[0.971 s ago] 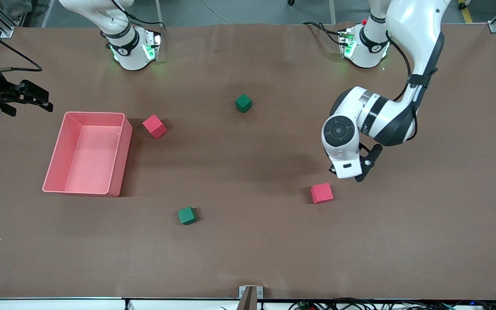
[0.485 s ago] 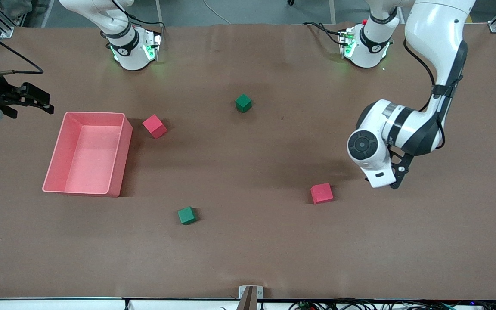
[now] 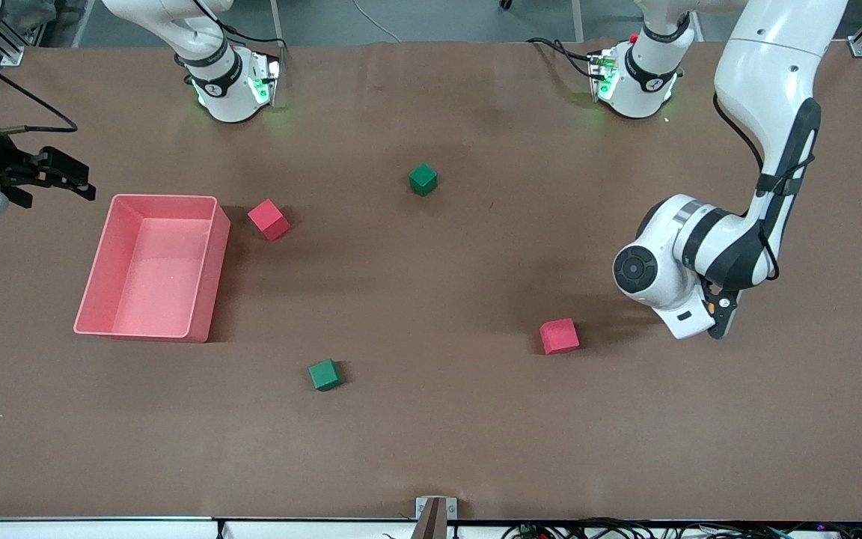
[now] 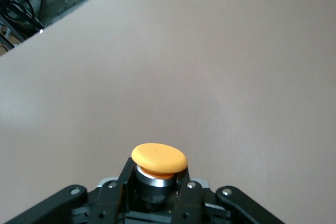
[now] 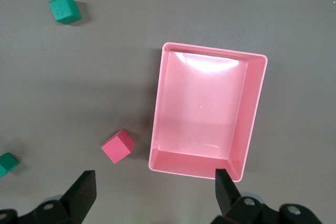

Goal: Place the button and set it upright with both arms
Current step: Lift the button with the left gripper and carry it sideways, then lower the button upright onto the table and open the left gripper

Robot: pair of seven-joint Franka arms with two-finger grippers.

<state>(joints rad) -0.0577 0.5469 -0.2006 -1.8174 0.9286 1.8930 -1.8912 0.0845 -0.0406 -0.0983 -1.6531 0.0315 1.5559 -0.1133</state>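
My left gripper [image 3: 719,320] is low over the table toward the left arm's end, beside a red cube [image 3: 559,335]. In the left wrist view it [image 4: 156,178] is shut on the button [image 4: 159,160], whose orange cap sticks out past the fingers over bare table. In the front view only a speck of orange [image 3: 712,305] shows at the fingers. My right gripper [image 3: 64,180] is open and empty, up over the table at the right arm's end beside the pink bin [image 3: 211,262]. Its fingers [image 5: 84,190] stand wide apart in the right wrist view.
A second red cube [image 3: 268,218] lies beside the bin. One green cube [image 3: 423,180] lies mid-table toward the bases. Another green cube [image 3: 324,374] lies nearer the front camera. The right wrist view shows the bin [image 5: 157,108], a red cube [image 5: 117,146] and a green cube [image 5: 64,10].
My left arm has swung toward its own end of the table, carrying the button away from above the red cube. The right gripper has barely moved.
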